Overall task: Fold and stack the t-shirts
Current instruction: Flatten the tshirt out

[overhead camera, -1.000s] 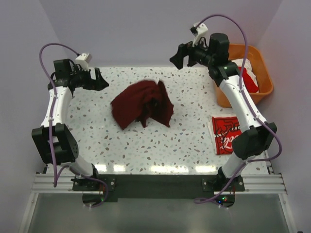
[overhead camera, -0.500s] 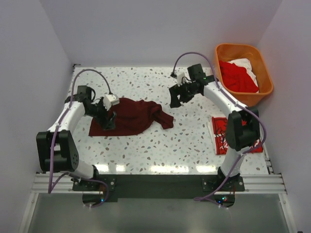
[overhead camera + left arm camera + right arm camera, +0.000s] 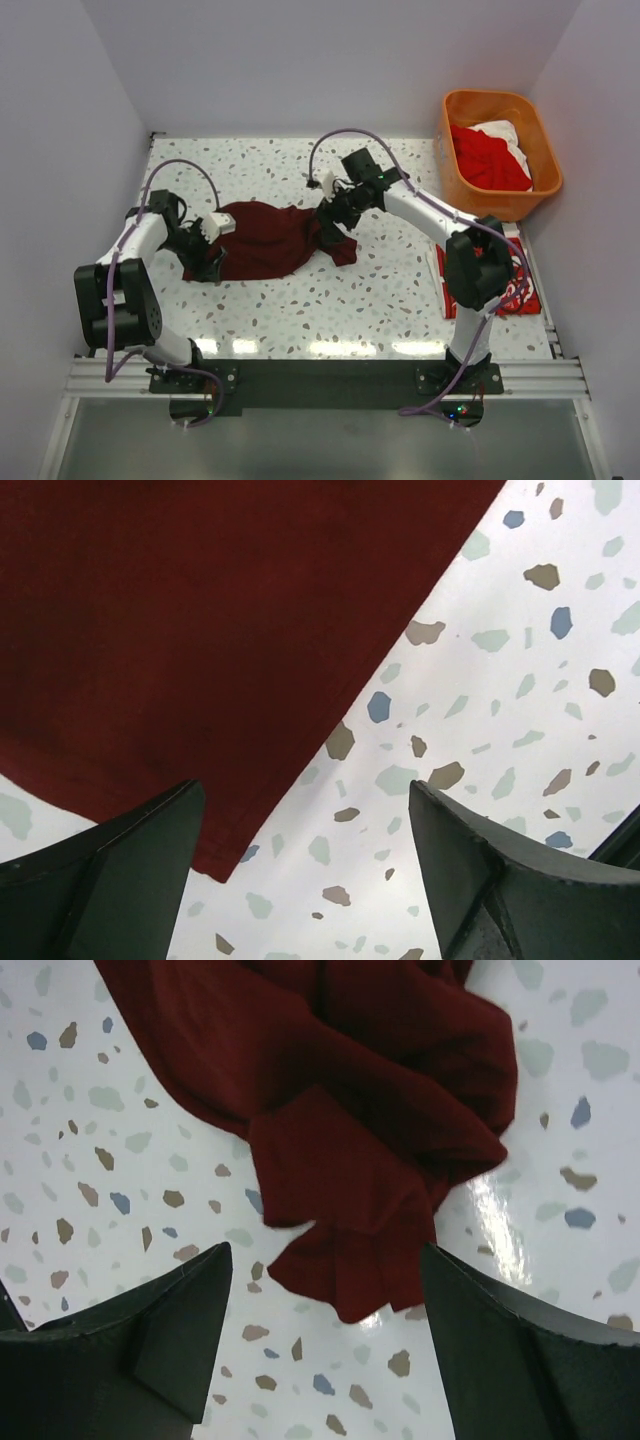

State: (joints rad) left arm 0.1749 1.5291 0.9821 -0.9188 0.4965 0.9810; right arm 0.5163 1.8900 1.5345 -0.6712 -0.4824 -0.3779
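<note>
Top external view: maroon shirt [image 3: 265,240] crumpled mid-frame, red shirt [image 3: 518,298] seemingly folded lower right; both jaws spread, holding nothing.

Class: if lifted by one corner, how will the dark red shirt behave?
Probably floppy: the dark red shirt lies in soft bunched folds, so it should sag and drape. Likely light and unlikely to roll; its edge lies flat on the table.
</note>
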